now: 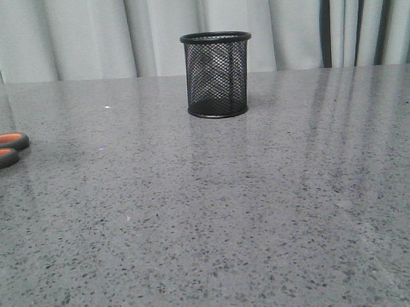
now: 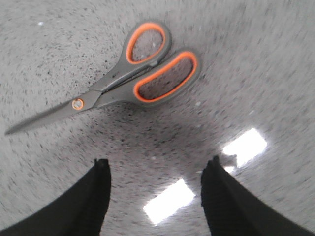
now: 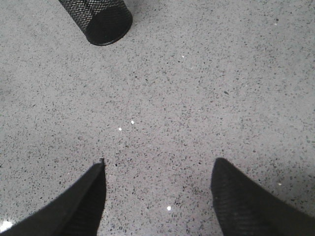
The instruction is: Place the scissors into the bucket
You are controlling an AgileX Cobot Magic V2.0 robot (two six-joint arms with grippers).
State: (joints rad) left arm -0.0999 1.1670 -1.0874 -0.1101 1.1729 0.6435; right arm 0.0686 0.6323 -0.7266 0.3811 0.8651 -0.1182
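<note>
Fingers (image 2: 96, 196) of left gripper (image 2: 155, 196) spread wide above the table (image 2: 256, 73), holding nothing, right fingers (image 3: 93, 196) likewise wide; scissors (image 2: 123, 83) flat at far left, well apart from upright bucket (image 1: 216, 75): best closed across the handle neck.

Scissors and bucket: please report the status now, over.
Left gripper open, above table, empty. Right gripper open, empty. Scissors flat on table, untouched. Bucket upright, empty. Nothing in the way.
</note>
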